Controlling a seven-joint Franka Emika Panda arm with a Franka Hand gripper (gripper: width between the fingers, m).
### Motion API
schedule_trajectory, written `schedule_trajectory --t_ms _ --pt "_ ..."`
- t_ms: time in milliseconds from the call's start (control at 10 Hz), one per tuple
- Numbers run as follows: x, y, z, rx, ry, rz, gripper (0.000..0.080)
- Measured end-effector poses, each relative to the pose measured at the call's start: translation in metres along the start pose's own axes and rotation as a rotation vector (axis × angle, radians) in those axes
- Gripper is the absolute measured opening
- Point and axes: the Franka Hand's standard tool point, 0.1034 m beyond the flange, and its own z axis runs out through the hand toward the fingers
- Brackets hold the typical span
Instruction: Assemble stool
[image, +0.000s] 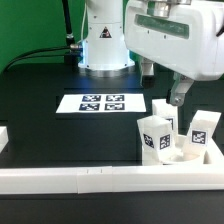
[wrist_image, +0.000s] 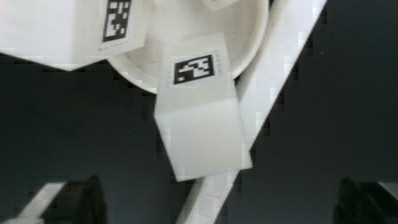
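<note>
The stool's white parts stand in the front corner at the exterior view's right. One tagged leg block (image: 153, 136) is upright on the left of the group and another leg block (image: 203, 129) on the right, with the seat (image: 181, 153) low between them. My gripper (image: 178, 99) hangs just above and behind this group. In the wrist view a tagged leg (wrist_image: 199, 125) reaches down from the curved seat rim (wrist_image: 285, 45) into the gap of my gripper (wrist_image: 222, 206). The dark fingers (wrist_image: 71, 203) stand wide apart, open, touching nothing.
The marker board (image: 103, 103) lies flat on the black table in front of the robot base (image: 105, 45). A long white border rail (image: 80, 180) runs along the front edge, and a short rail piece (image: 4, 140) sits at the exterior view's left.
</note>
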Motion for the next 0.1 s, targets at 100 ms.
schedule_trajectory --t_ms 100 --pt "-0.0001 0.0001 0.0003 -0.001 0.0 0.0 0.0649"
